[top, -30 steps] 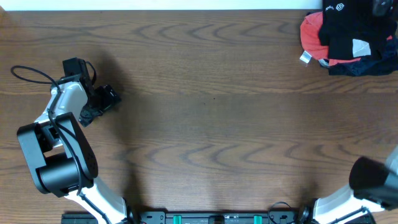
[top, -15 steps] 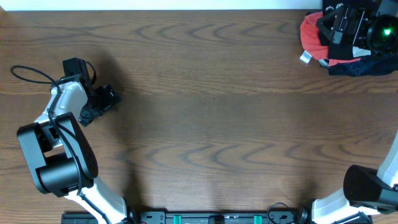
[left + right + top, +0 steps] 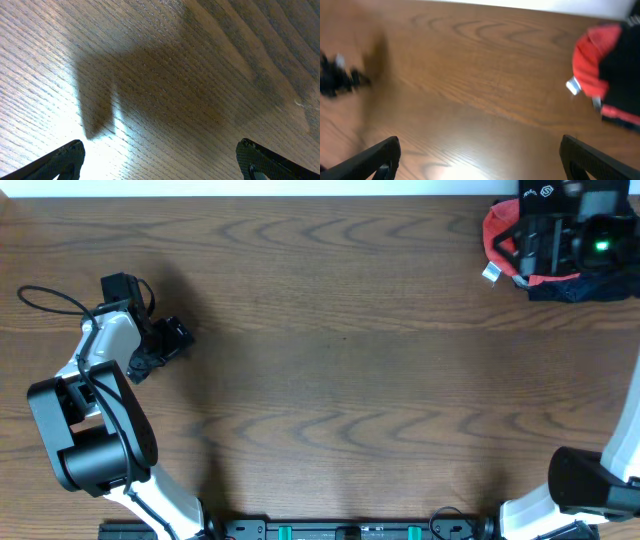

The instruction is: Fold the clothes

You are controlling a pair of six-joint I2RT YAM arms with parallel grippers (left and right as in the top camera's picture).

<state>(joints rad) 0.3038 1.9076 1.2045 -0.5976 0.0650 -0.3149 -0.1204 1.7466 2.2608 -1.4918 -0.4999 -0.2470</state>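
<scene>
black top (image 3: 531,200), logo (image 3: 546,192) seen overhead only

A brown wood-grain surface (image 3: 340,330) fills the overhead view. In its far right corner a red-orange shirt (image 3: 498,235) lies bunched in a heap, with a small white tag (image 3: 490,272) sticking out at its near left edge. A dark navy garment (image 3: 578,290) shows along the near side of the heap, touching the shirt. The right wrist view is blurred but shows the red shirt (image 3: 587,57) and tag (image 3: 573,86).
</scene>
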